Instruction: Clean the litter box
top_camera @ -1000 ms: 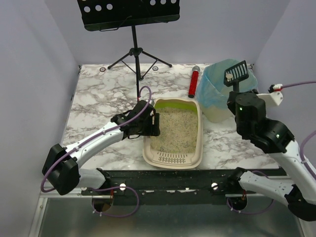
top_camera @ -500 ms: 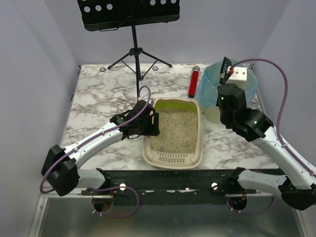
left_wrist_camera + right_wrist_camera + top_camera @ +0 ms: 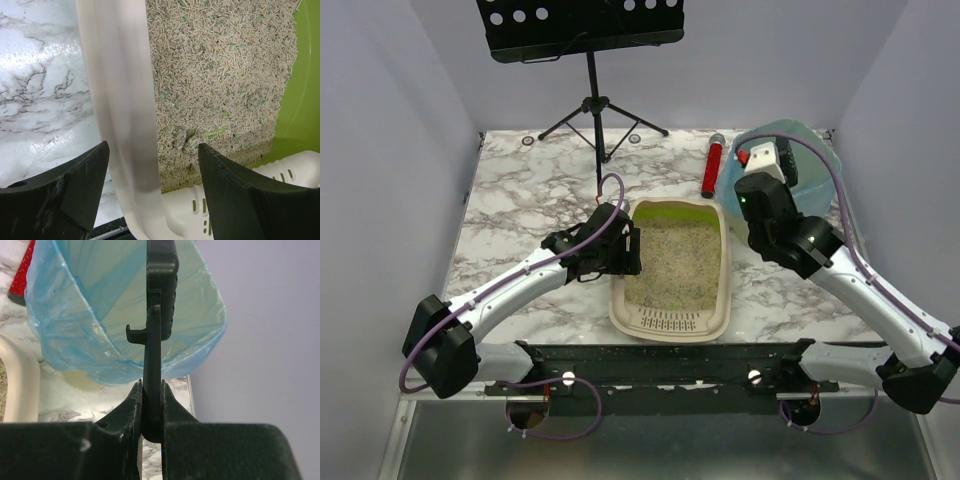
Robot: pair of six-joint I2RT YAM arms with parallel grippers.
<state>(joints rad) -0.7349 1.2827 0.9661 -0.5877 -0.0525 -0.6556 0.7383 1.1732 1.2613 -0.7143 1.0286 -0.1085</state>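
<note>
Marble-patterned table [image 3: 520,200], with the litter box [image 3: 672,262] near its front edge, between the two arms, slotted grille end nearest the bases, tan pellet litter inside. Just beside the box, to the right and farther back: bin lined with a translucent blue bag [image 3: 75,330]. Left gripper [image 3: 150,155]: jaws wide, straddling the box's left wall without clamping it. Right gripper [image 3: 151,392]: pinched tight on the handle of a black scoop [image 3: 160,300], held edge-on above the bag's mouth. Probable hazards: any load spilling onto the marble if tipped off-centre over the rim; thin bag snagged by the handle's hook and dragged out on withdrawal; box sliding under the next dig, given the unclamped wall; handle twisting in so narrow a pinch
</note>
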